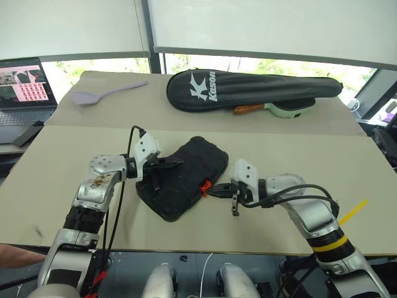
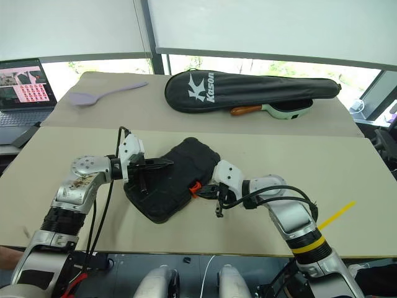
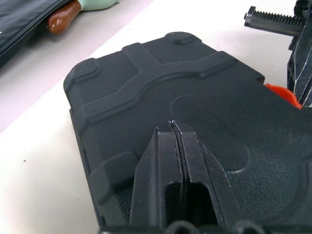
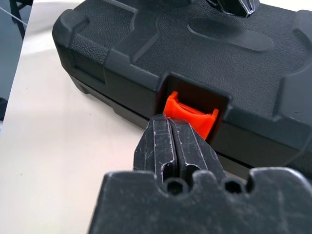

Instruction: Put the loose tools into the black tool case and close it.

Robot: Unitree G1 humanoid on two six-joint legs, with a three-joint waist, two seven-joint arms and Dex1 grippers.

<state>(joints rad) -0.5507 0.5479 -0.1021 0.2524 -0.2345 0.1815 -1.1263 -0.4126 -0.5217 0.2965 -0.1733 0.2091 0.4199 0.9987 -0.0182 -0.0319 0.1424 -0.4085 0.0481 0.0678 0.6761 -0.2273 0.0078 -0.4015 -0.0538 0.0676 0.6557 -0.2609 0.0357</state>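
Note:
The black tool case (image 1: 186,177) lies with its lid down on the near table, its orange latch (image 4: 191,115) on the side facing my right arm. My left gripper (image 1: 178,162) is shut with nothing in it, and its tip rests over the case's lid (image 3: 204,92) from the left. My right gripper (image 4: 170,125) is shut too, its tip pressed against the lower edge of the orange latch (image 1: 204,185). The loose tools are out of view.
A long black Kason racket bag (image 1: 248,88) lies on the far table, with a wooden handle and a pale green tool (image 1: 285,110) poking out beneath it. A lilac spatula (image 1: 93,95) lies far left. A laptop (image 1: 23,93) stands at the left edge.

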